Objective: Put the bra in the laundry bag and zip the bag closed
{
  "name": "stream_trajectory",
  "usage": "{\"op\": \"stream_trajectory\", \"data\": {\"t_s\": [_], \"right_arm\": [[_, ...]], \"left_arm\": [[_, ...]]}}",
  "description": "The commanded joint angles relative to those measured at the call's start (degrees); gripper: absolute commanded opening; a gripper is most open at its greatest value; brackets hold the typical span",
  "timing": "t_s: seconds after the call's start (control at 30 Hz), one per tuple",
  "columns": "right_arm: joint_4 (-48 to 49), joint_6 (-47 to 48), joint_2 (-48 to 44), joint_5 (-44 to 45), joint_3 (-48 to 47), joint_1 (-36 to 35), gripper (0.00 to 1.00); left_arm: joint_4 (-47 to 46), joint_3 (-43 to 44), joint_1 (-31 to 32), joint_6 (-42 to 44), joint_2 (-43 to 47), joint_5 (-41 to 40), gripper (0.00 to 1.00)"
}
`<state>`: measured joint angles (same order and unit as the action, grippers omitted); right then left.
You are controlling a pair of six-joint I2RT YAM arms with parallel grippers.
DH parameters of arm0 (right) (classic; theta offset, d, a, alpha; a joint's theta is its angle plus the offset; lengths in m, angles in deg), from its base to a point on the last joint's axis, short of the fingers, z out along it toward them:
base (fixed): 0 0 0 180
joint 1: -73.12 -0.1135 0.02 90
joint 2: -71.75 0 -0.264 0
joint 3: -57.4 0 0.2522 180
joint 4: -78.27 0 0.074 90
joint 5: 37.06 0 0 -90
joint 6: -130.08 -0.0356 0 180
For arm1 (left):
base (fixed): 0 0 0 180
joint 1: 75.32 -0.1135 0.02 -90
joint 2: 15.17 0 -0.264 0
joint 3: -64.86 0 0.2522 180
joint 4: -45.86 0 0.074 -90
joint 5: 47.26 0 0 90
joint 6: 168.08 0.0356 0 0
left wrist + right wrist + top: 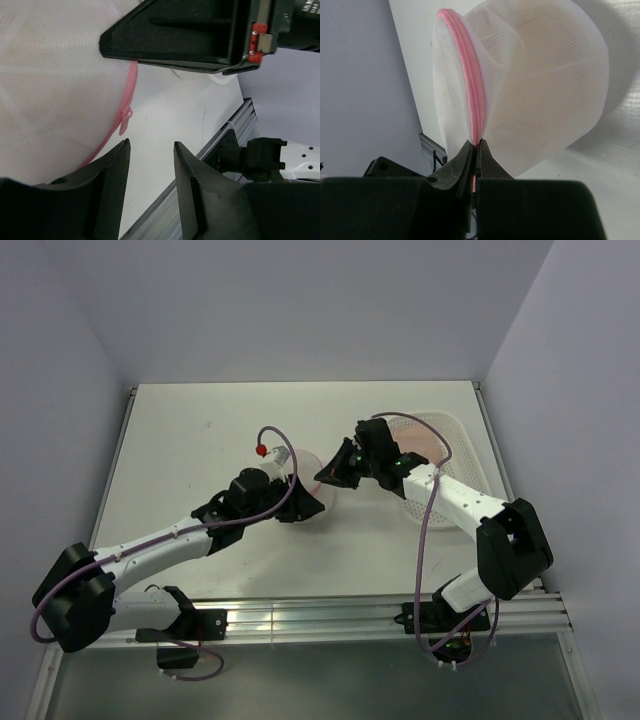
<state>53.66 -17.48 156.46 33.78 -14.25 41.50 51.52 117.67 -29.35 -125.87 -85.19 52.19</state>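
Overhead, laundry bag [305, 472] sits mid-table [190, 440] btwn both claws. Left gripper [290, 506] is at its near-left side, right gripper [326, 480] at its right edge. White basket [458, 440] sits further right w/ a pink garment [420, 445] in it.

Left wrist cam: fingers [107, 190] narrowly apart, only table btwn them. Mesh and pink zipper rim [131, 85] are just to their left, pull tab [125, 119] not gripped.

Right wrist cam: jaws pinched tight on the zipper rim, bag bulging behind. Bra [535, 105] is only a faint peach tint thru the mesh; shape can't be made out.
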Motion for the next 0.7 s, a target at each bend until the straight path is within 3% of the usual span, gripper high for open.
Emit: {"op": "stream_trajectory", "data": {"t_s": [0.0,0.67], "right_arm": [[-0.2,1.0,-0.3,0.5,-3.0,-0.3,0.00],[-1.8,1.6,-0.9,0.8,-3.5,-0.5,0.00]], "left_arm": [[-5.6,-1.4,0.2,-1.0,-1.0,-2.0,0.47],[-12.7,-3.4,-0.3,-1.6,-2.4,-3.1,0.43]]}}
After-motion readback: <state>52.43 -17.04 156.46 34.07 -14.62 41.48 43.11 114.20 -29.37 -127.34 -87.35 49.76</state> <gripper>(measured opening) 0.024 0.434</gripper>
